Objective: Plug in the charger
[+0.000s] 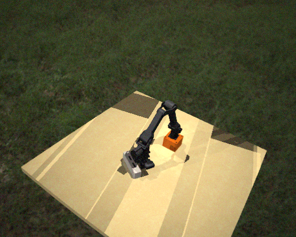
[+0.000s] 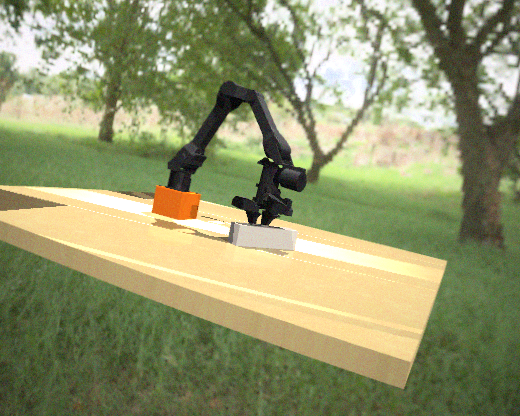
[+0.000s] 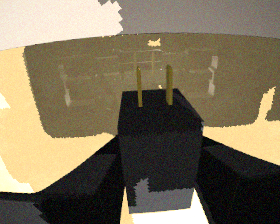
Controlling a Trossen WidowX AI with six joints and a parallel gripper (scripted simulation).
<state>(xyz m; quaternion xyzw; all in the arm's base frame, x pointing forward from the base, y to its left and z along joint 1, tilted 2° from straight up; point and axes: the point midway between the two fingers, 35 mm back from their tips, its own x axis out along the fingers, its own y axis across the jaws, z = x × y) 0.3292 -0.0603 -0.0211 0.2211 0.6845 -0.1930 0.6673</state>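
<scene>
Two brass prongs (image 3: 169, 85) point out of the black charger (image 3: 160, 150), gripped between the gripper's fingers. The gripper (image 2: 260, 220) seems to be just above the power strip (image 1: 131, 165) (image 2: 264, 237).

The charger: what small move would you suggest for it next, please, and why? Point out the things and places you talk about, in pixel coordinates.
I'd probably ease the gripper (image 1: 139, 163) (image 2: 260, 223) (image 3: 152, 139) toward the power strip (image 1: 136, 173) (image 2: 263, 237) (image 3: 206, 16) until the charger (image 3: 161, 160) lines up with the left outlet, before pushing straight in: in the wrist view both prongs (image 3: 169, 85) are bare, with shadowed tabletop (image 3: 91, 117) beyond their tips and no slots visible ahead.
</scene>
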